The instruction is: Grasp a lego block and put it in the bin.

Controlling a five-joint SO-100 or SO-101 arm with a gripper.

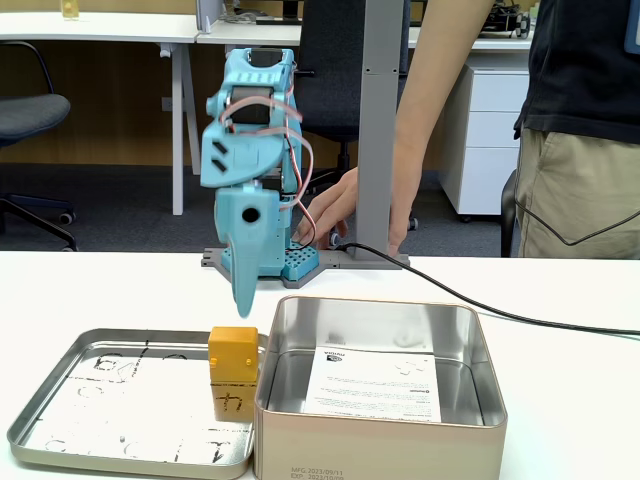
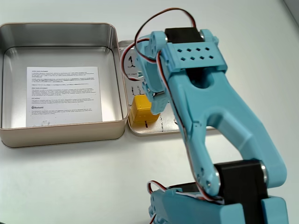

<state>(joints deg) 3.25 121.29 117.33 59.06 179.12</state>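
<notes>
I'm seeing a shiny brushed-metal bin (image 1: 380, 440) lined with white printed paper (image 2: 63, 95), a matt yellow plastic block (image 1: 233, 355), and a smooth blue plastic arm (image 2: 210, 107).

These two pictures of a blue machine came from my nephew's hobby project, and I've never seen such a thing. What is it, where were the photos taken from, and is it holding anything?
It is a small blue robot arm bolted to a white table. One fixed view looks at it from the front from above the table top; the other looks down from behind the arm. On the table sit a deep silver tin lined with a printed sheet, and beside it a shallow tray with an orange-yellow block standing in it. The arm's gripper hangs just above the block; whether the jaws are open or touching it, I can't tell. Nothing looks lifted. A person stands behind the table, with a hand near the arm's base.
</notes>
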